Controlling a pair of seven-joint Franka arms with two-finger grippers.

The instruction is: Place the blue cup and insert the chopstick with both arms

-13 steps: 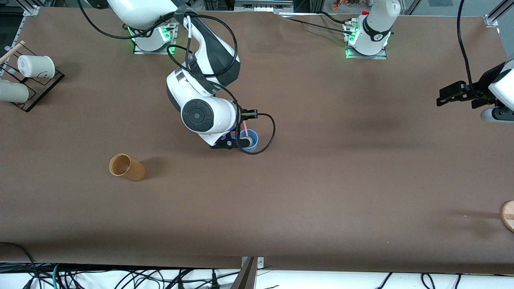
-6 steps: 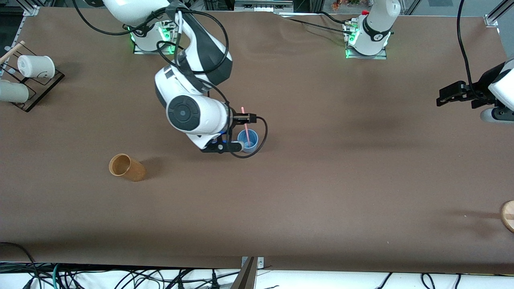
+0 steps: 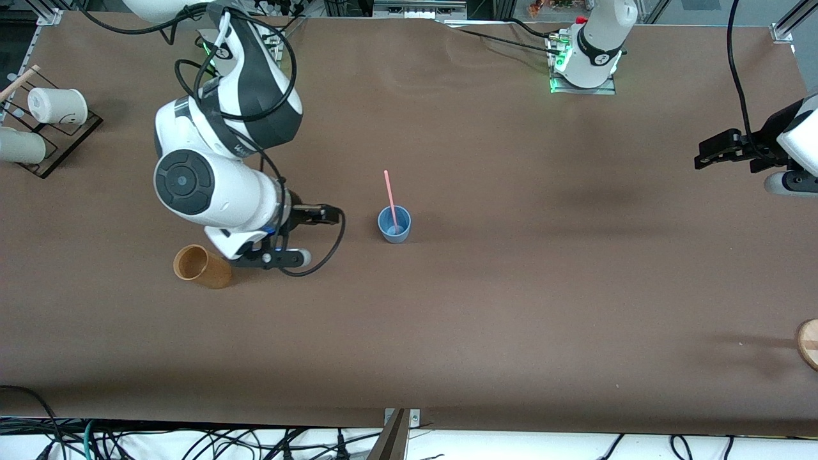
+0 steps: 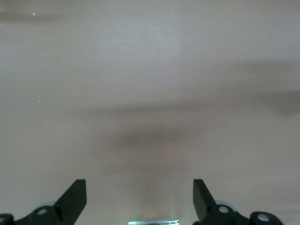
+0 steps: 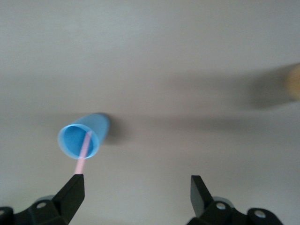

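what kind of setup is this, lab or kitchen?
Most likely a robotics lab bench: two bolted-down arms, a brown covered table, aluminium framing, loose cables along its edge. Props include a blue cup holding a chopstick.

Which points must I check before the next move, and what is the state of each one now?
1. Blue cup stands upright on the table: ok.
2. Chopstick sits in the cup, leaning on its rim: ok.
3. Right gripper is open, holds nothing, and is apart from the cup: ok.
4. Left gripper is open, waiting over the left arm's end of the table: ok.
5. Brown cup is free of the right arm: cannot tell.
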